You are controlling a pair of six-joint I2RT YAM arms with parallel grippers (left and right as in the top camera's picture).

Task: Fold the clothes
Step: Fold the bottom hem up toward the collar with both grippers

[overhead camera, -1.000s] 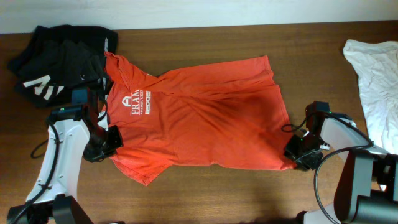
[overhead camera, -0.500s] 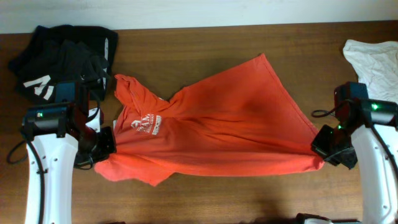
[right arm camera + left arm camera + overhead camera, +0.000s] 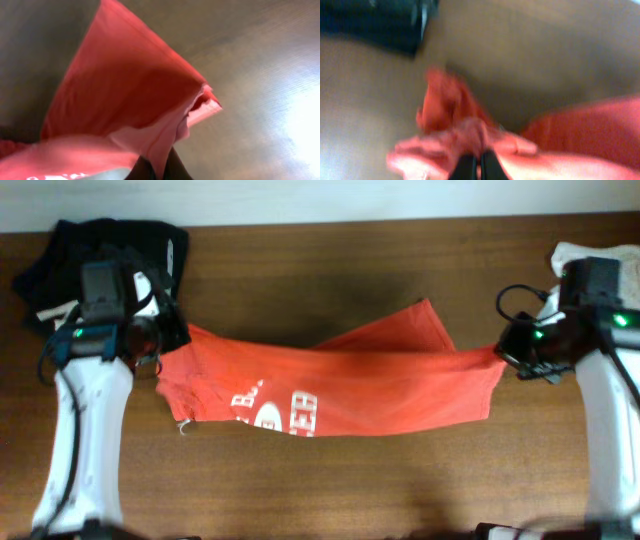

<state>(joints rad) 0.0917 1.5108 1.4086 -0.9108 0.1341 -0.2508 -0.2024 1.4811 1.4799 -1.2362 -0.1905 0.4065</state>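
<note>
While the red-orange cotton T-shirt with white lettering [image 3: 330, 390] is hanging stretched between both arms over the brown wooden bench [image 3: 330, 490], the left arm's fingers [image 3: 466, 169] are clenching a bunched edge and the right arm's fingers [image 3: 142, 172] are pinching the opposite corner. Being soft, light and limp, the shirt is sagging mid-span, so corners and hems are likely offering the surest hold.

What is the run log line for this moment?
T-shirt: stretched between grippers, lettering visible | left gripper: shut on T-shirt | right gripper: shut on T-shirt | fold: not finished
</note>
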